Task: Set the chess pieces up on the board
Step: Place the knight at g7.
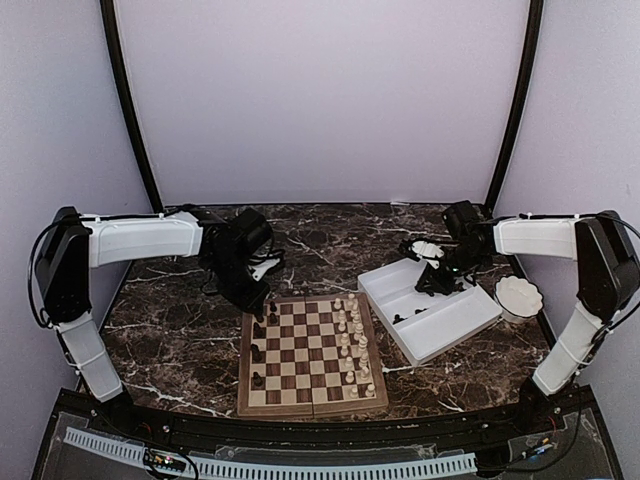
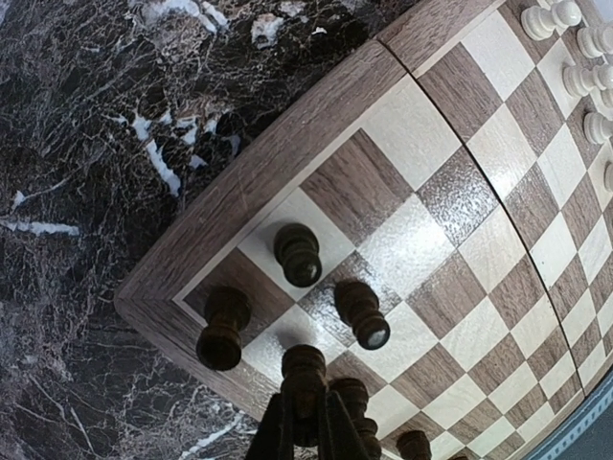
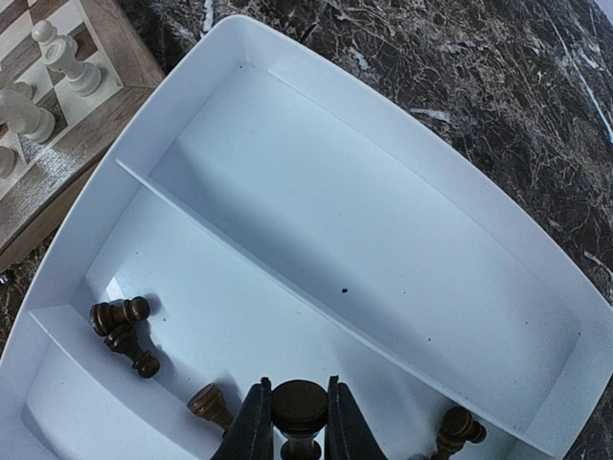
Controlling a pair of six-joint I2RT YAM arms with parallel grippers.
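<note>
At the upper left corner of the board [image 1: 310,408] the left gripper [image 2: 305,410] is pinched tight on a dark piece [image 2: 305,364] — more dark chess pieces [image 1: 258,352] stand along that left edge, cream pieces [image 1: 352,335] along the right. Right of centre the right gripper [image 3: 298,395] hangs over the white tray [image 1: 455,345], clamped on a second dark piece [image 3: 300,414], a few more lying loose below.

Board [image 1: 312,352]: square, wooden, dark brown and pale tan checks, brown frame, seam across middle; lies flat. Dark chess pieces [image 2: 298,254]: 3 upright near 1 board corner, a few more along that edge; 1 pinched upright in left gripper [image 2: 305,407] at same edge. In white tray [image 3: 287,125]: 2 lying down, touching; 2 more apart; 1 clamped in right gripper [image 3: 299,393]
</note>
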